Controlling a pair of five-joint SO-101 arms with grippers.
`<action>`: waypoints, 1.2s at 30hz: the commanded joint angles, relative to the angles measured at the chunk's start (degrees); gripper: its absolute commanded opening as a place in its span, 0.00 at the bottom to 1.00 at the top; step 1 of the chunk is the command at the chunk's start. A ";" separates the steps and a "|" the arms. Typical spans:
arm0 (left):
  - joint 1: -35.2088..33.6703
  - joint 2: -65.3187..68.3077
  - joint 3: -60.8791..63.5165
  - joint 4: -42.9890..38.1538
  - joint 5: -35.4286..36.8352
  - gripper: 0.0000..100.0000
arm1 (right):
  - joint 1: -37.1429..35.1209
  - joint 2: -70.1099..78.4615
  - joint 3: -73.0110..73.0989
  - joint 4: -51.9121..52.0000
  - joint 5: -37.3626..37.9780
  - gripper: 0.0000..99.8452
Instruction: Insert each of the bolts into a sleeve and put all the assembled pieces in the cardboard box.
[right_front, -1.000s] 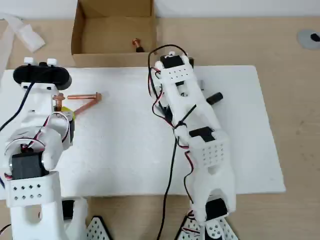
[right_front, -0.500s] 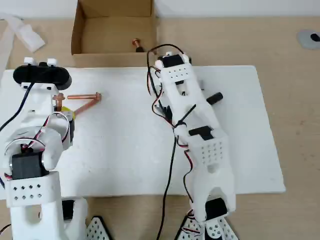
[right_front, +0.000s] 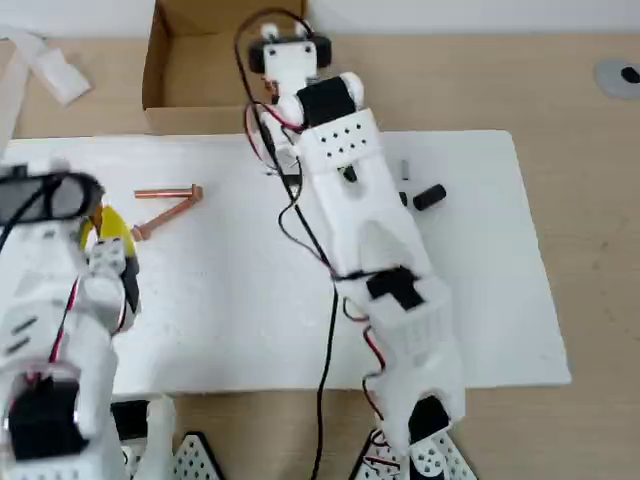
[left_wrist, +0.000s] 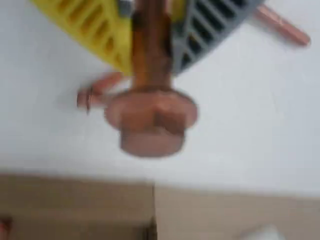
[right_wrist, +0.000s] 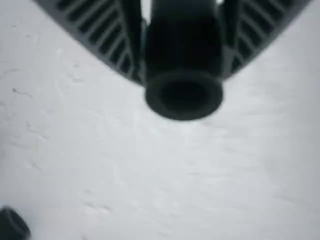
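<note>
Where held bolt sits: bolt (left_wrist: 150, 120) clamped by its shank in left gripper (left_wrist: 152, 62), head poking past the tips, over mat (right_front: 230, 300).
Left gripper: yellow and grey fingers closed tight on bolt, near mat's left edge.
Sleeve: black sleeve (right_wrist: 184, 94) pinched in right gripper (right_wrist: 184, 70), open end out, over mat.
Right gripper: closed around sleeve; arm stretched toward box (right_front: 152, 80).
Loose bolt (right_front: 168, 192): flat on mat near left gripper.
Second loose bolt (right_front: 165, 217): slanted, just beside it.
Spare sleeve (right_front: 428, 197): lying on mat.
Box: open, at mat's far edge.

light wooden table (right_front: 590, 200) under a white mat (right_front: 250, 300); pale strip (right_front: 450, 15) behind, perhaps a wall.
</note>
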 joint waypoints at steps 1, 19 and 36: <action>-0.88 -6.02 2.46 -2.99 0.35 0.01 | -2.68 -12.44 0.75 1.41 1.49 0.01; -0.44 -20.62 17.67 -17.67 0.44 0.01 | -6.55 -65.80 60.00 -15.47 10.90 0.01; 0.62 -20.44 17.76 -22.95 8.88 0.01 | -6.73 -111.96 119.60 -63.74 18.46 0.01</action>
